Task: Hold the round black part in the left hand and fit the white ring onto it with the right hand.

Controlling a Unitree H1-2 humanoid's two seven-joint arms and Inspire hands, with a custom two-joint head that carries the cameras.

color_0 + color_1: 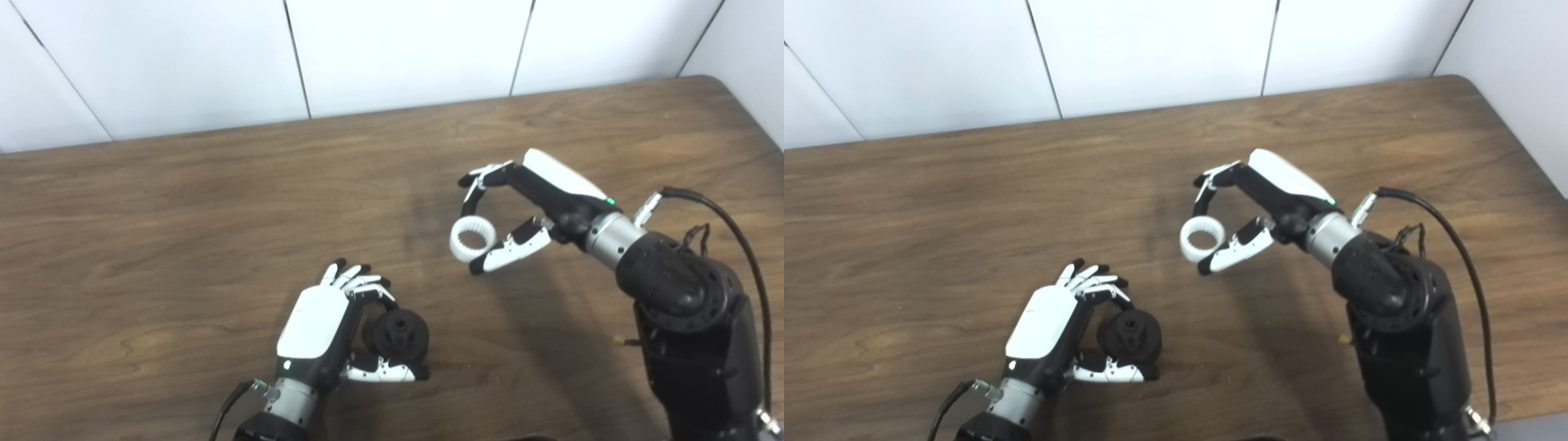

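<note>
One black part (398, 334) half hidden by the left hand (331, 324) gripping it, one white ring (472, 239) pinched in the right hand (539, 196), wooden bench (184, 214).

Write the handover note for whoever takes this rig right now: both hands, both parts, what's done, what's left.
Left hand: shut on the round black part, low over the table, near the front edge.
Right hand: shut on the white ring, pinched between fingers and thumb, up and to the right of the black part.
Done: both parts are picked up.
Left: the ring and part are apart. Bring the ring across to the black part, line it up and fit it on.
</note>
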